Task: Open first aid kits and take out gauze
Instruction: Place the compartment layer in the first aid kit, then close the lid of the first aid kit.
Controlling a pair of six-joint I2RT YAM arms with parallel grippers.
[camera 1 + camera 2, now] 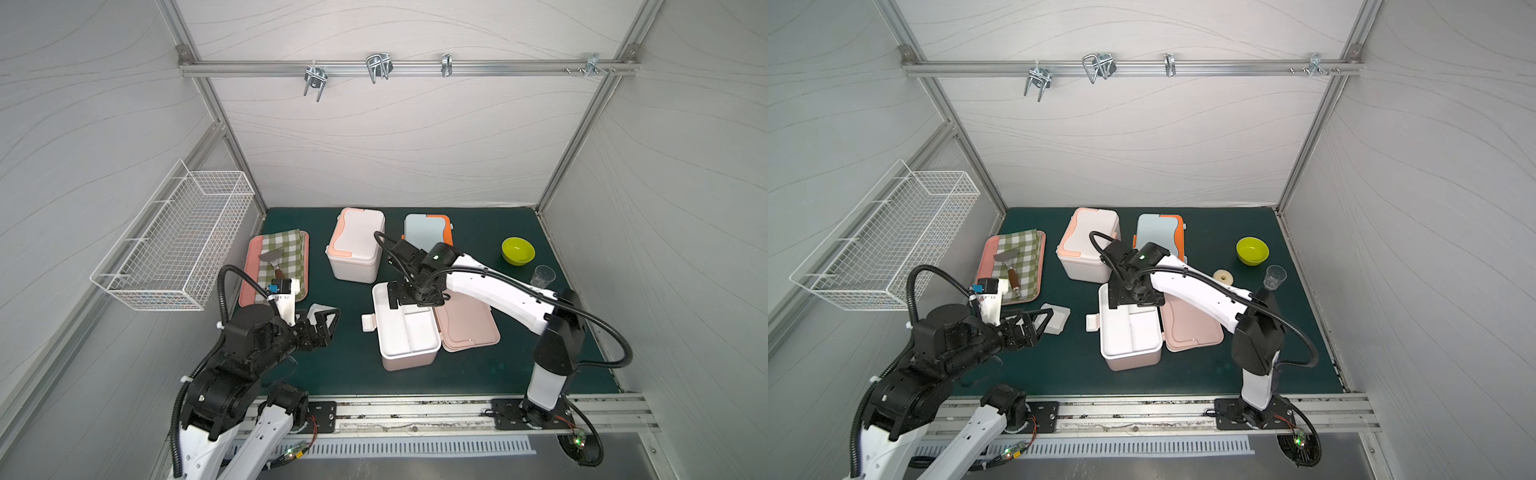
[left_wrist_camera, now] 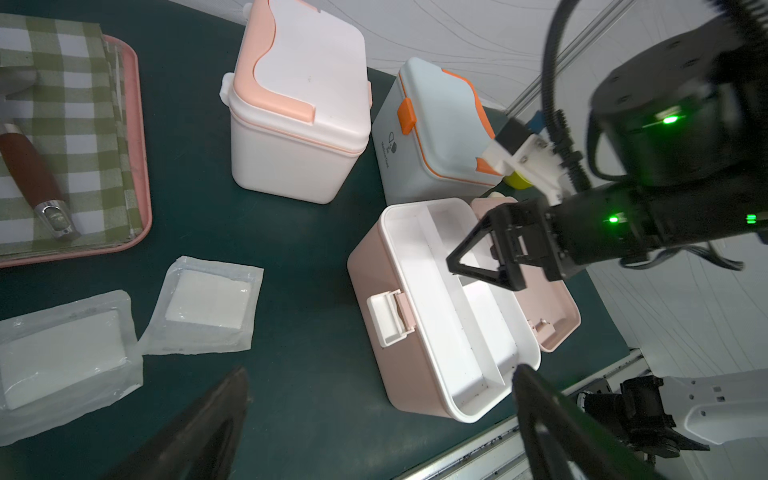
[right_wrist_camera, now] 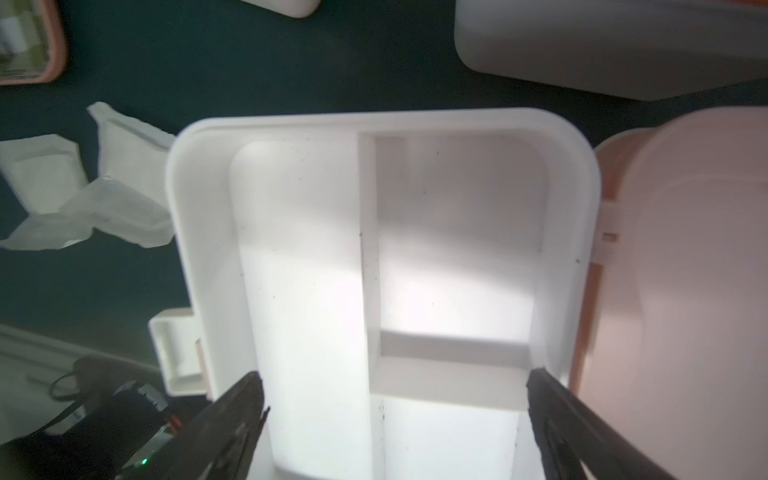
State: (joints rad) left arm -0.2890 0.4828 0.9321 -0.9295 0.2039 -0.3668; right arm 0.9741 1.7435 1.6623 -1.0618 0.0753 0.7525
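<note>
The wrapped gauze pads [image 2: 208, 307] lie flat on the table [image 2: 299, 249] just left of the open pink kit [image 2: 374, 270]. The kit's lid [image 1: 467, 328] is laid back on its right. The left hand [image 2: 380, 372] hovers by the pads, jaws wide and holding nothing. The right hand [image 3: 395, 376] hangs over the kit's white tray [image 3: 307, 291], also spread wide and empty. Behind the kit stand the peach-trimmed kit [image 1: 355, 245] and the blue kit [image 1: 424, 226], both with lids shut.

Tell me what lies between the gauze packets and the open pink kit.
Nothing: only bare green mat separates the gauze packets from the open pink kit, whose white latch flap sticks out toward them. The left wrist view shows this best.
</note>
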